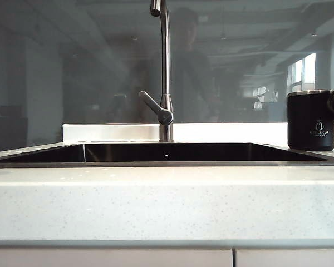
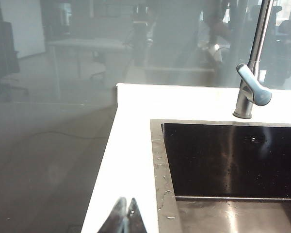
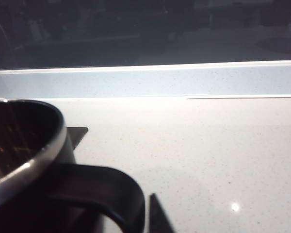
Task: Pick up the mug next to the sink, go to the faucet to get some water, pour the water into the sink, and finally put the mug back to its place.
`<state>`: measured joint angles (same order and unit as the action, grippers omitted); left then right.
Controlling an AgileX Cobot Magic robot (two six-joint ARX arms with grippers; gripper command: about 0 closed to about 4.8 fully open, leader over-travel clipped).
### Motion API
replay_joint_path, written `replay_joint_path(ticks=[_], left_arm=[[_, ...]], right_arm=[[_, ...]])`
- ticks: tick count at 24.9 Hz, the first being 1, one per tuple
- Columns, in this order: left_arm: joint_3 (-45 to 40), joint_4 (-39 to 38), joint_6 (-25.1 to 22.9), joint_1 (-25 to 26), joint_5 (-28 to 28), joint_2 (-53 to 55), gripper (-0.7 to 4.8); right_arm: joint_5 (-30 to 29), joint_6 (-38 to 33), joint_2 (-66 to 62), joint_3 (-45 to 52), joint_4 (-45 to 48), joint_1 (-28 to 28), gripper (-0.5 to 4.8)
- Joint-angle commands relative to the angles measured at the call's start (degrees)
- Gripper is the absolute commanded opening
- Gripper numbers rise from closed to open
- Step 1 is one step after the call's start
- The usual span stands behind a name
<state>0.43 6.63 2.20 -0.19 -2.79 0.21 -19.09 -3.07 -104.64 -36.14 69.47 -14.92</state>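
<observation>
Exterior view, near to far: the pale speckled counter (image 1: 167, 206) fills the front, with the dark sink (image 1: 167, 154) set into it behind a thin metal edge. At the sink's back edge the faucet (image 1: 165, 72) rises, its short lever angled toward the left of this view. The mug (image 1: 311, 120) stands upright on the counter just beside the sink's right end, white logo facing the camera. Dark parts of the right arm show at the frame edge by the mug's handle side; whether they touch it cannot be told.

Left wrist view: the left gripper (image 2: 126, 216) hangs over the counter beside the sink's left end, its tips pressed together with nothing between them. Beyond lie the sink and the faucet's base.

Right wrist view: the mug's steel rim and black handle (image 3: 104, 191) fill the near corner. One dark fingertip (image 3: 155, 216) of the right gripper sits just beside the handle; whether its fingers are released or grasping cannot be told.
</observation>
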Motion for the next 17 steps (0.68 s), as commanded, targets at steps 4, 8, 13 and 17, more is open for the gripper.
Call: replay_joint_path(ticks=[4, 8, 13, 17], left_arm=[[0.15, 0.70, -0.02, 0.09, 0.04, 0.02, -0.02], [0.15, 0.72, -0.04, 0.09, 0.07, 0.02, -0.02], [0.15, 2.27, -0.02, 0.09, 0.04, 0.02, -0.03], [0.17, 6.51, 0.20, 0.09, 0.00, 0.07, -0.05]], right_arm=[[0.09, 0.11, 0.22, -0.48, 0.79, -0.04, 0.10], [0.09, 0.09, 0.24, -0.46, 0.85, -0.04, -0.08], [0.07, -7.61, 1.88, -0.48, 2.82, 0.00, -0.08], [0.07, -13.46, 7.58, -0.83, 0.52, 3.39, -0.08]])
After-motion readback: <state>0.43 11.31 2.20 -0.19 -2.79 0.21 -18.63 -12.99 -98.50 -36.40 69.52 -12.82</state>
